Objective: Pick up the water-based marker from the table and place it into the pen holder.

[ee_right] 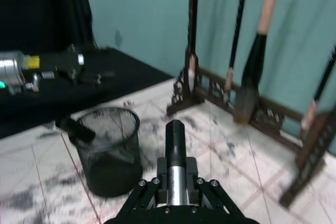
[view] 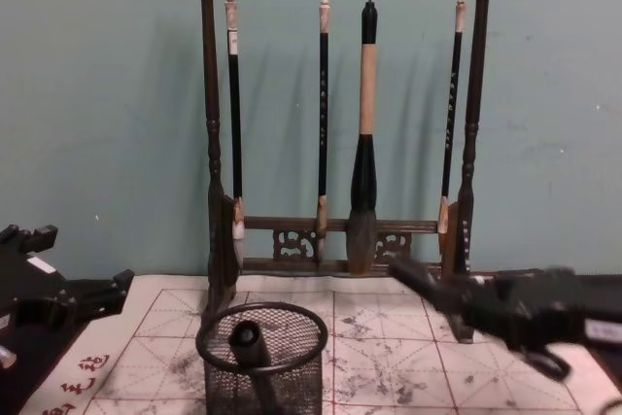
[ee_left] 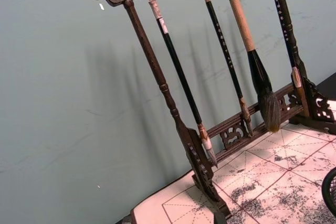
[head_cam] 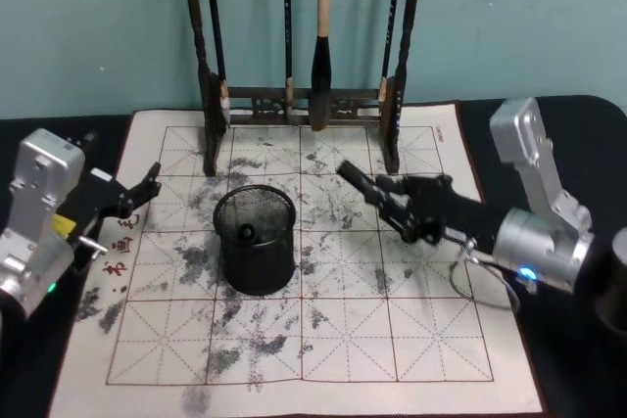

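My right gripper (head_cam: 419, 219) is shut on a black and silver water-based marker (head_cam: 364, 183), which it holds above the mat, right of the pen holder (head_cam: 257, 271). The marker points toward the rack and the holder's far side, and its black tip (view: 416, 279) sits higher than the holder's rim. In the right wrist view the marker (ee_right: 175, 150) sticks out between the fingers, with the black mesh pen holder (ee_right: 113, 166) ahead and off to one side. Another black marker (view: 245, 337) leans inside the holder. My left gripper (head_cam: 140, 193) hovers open at the mat's left edge.
A tall dark wooden rack (head_cam: 304, 105) hung with several brushes stands at the back of the ink-stained gridded mat (head_cam: 392, 340), just behind the holder. Black cloth covers the table on both sides. A dark round object (head_cam: 615, 286) sits at the far right.
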